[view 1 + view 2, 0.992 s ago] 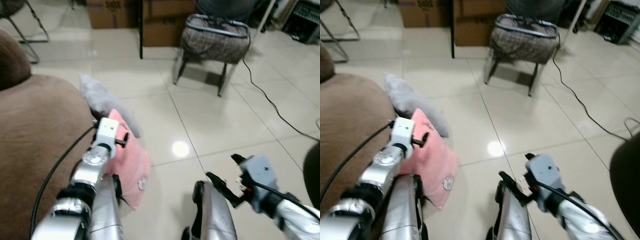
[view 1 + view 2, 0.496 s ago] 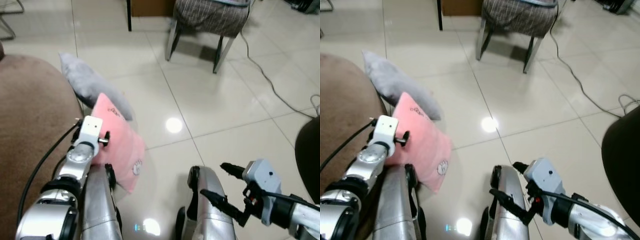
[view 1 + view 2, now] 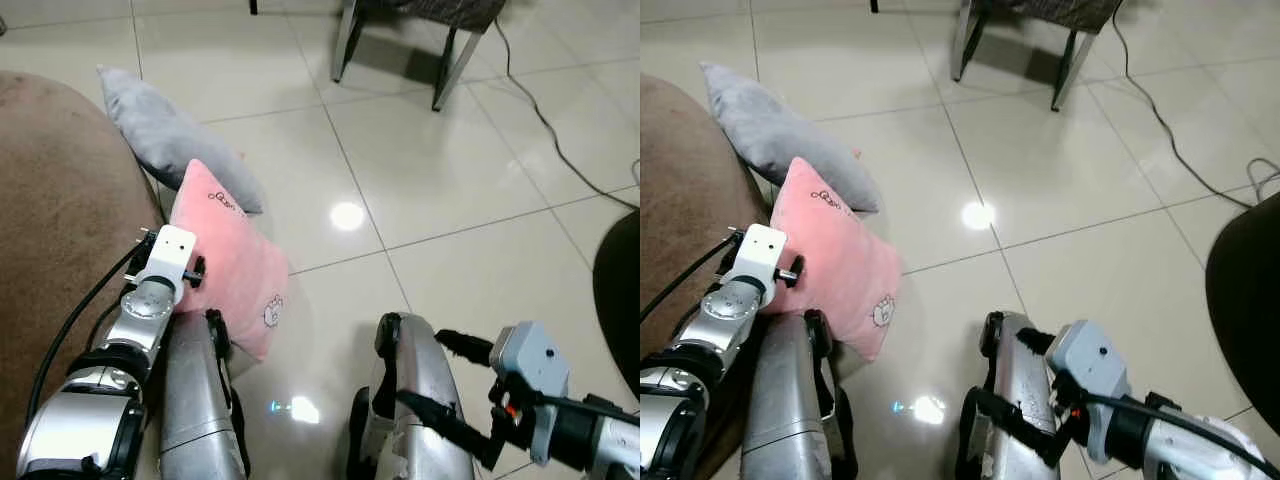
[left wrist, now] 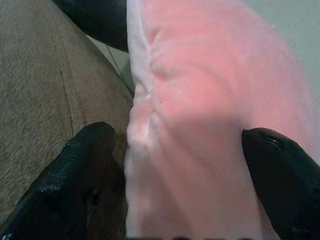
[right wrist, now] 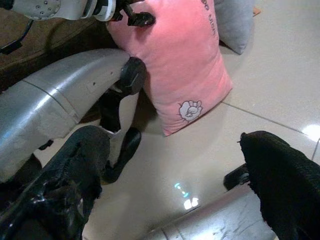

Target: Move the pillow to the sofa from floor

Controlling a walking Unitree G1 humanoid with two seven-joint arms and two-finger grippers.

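A pink pillow (image 3: 232, 268) with a small cartoon patch stands on the tiled floor, leaning against the brown sofa (image 3: 60, 210). My left gripper (image 4: 180, 165) is open with the pillow's edge between its fingers (image 4: 75, 170), next to the sofa's side. In the eye views its white wrist (image 3: 166, 254) covers the fingers. My right gripper (image 3: 440, 380) hangs open and empty above my right leg, well apart from the pillow. The right wrist view looks across at the pink pillow (image 5: 175, 60).
A grey pillow (image 3: 160, 130) leans on the sofa just behind the pink one. A metal-legged chair (image 3: 345, 40) stands farther off, and a black cable (image 3: 560, 150) runs across the tiles. A dark round object (image 3: 622, 300) sits at the right edge.
The view has tilted downward and moved closer, so the chair has slid toward the top. My left gripper stays at the pink pillow. The right gripper sits lower in the picture.
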